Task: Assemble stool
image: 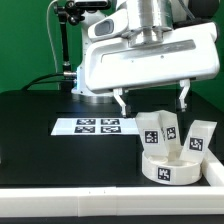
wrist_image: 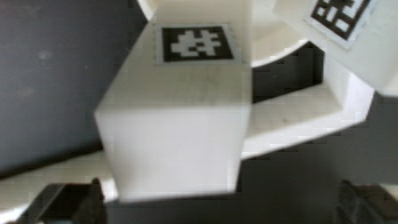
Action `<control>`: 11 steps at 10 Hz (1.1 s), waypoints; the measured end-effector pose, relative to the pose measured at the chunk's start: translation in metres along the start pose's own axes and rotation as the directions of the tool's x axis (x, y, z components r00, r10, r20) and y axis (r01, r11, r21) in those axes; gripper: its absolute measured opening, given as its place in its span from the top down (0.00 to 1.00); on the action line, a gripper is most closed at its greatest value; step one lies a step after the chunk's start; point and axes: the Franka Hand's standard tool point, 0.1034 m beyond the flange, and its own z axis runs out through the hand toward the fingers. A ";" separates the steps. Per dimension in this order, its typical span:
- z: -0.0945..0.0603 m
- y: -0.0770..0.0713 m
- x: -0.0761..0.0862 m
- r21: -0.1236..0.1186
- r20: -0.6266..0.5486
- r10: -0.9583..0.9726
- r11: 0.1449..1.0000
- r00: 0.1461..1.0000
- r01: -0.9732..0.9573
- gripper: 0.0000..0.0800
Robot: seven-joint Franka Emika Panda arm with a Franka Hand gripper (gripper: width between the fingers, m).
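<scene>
The stool's round white seat disc (image: 168, 162) lies on the black table at the exterior view's right, with a tag on its side. Upright white leg blocks (image: 157, 128) (image: 200, 138) stand leaning at its far rim, each tagged. My gripper (image: 151, 100) hangs open just above them, holding nothing. In the wrist view one leg block (wrist_image: 169, 115) fills the middle with its tag facing up, and part of the seat disc (wrist_image: 302, 105) lies behind it. The gripper (wrist_image: 217, 210) shows both fingertips (wrist_image: 71, 205) spread wide, the block's near end between them and beyond.
The marker board (image: 97, 126) lies flat on the table at the exterior view's left of the stool parts. A long white rail (image: 100, 196) runs along the table's front edge. The arm's base and cables stand at the back.
</scene>
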 end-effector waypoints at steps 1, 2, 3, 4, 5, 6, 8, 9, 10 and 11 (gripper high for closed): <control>0.000 -0.001 0.001 0.009 0.088 0.009 1.000 0.996 -0.009 0.19; 0.000 0.000 0.003 0.013 0.150 0.014 1.000 0.989 -0.016 0.19; 0.000 0.001 0.001 0.016 0.205 0.020 1.000 0.979 -0.023 0.19; -0.001 0.000 -0.004 0.022 0.291 0.023 0.999 0.956 -0.031 0.19; -0.002 -0.001 -0.004 0.025 0.351 0.024 0.999 0.936 -0.035 0.19; -0.001 -0.002 -0.002 0.028 0.363 0.015 0.999 0.932 -0.027 0.19; -0.001 -0.001 -0.002 0.032 0.356 -0.001 0.999 0.935 -0.011 0.19; 0.000 -0.001 -0.002 0.036 0.354 -0.020 0.999 0.935 0.007 0.19; 0.000 0.001 0.001 0.073 0.333 -0.197 0.980 0.922 0.183 0.19; 0.000 0.004 0.003 0.114 0.319 -0.357 0.934 0.878 0.338 0.19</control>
